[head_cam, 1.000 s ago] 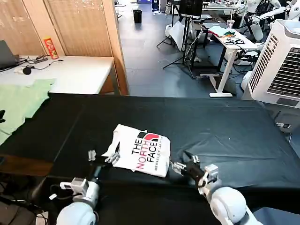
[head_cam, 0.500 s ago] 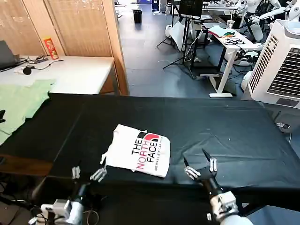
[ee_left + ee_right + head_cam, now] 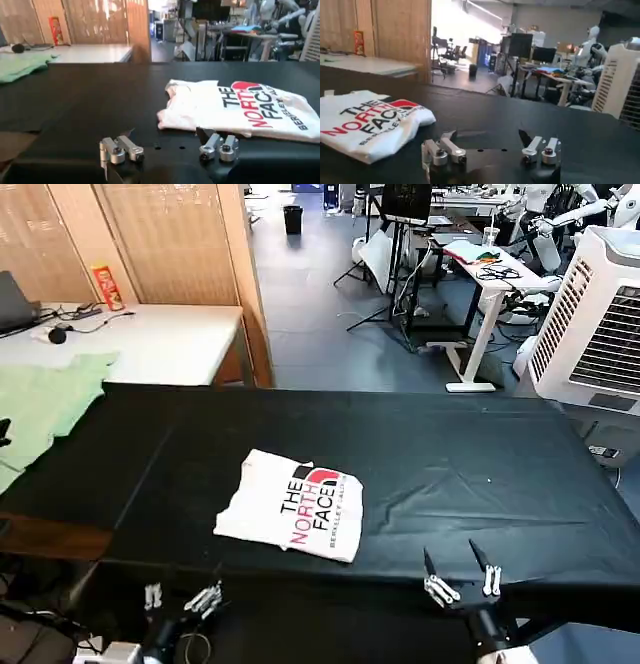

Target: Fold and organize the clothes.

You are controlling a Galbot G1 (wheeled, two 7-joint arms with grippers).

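Both of my grippers are hanging at the near edge of the table with their fingers spread apart and gripping nothing: my left gripper (image 3: pixel 178 597) is sitting low below the table's front lip on my left, and my right gripper (image 3: pixel 460 578) is hovering just over the same edge on my right. I am keeping them well apart from the T-shirt (image 3: pixel 291 506), which suggests to me that the folding is finished and I am clearing out of its way so as not to drag the cloth. It is lying between my two arms, a little toward the left one, as a compact folded packet with the printed side facing up, flat on the black table cover (image 3: pixel 500 454); in my left wrist view the T-shirt (image 3: pixel 235 108) is resting just beyond my parted fingers (image 3: pixel 120 149). If organizing means shifting it somewhere, nothing is standing between it and either gripper, though the cover is creasing slightly on my right. Farther off on my left, a pale green garment (image 3: pixel 40 399) is draping over the table's far corner, apart from the shirt. Beyond that, a white side table (image 3: pixel 160 339) is carrying a red can (image 3: pixel 107 286) and some cables, and past the table's far right a white fan unit (image 3: pixel 600 319) is standing on the floor.
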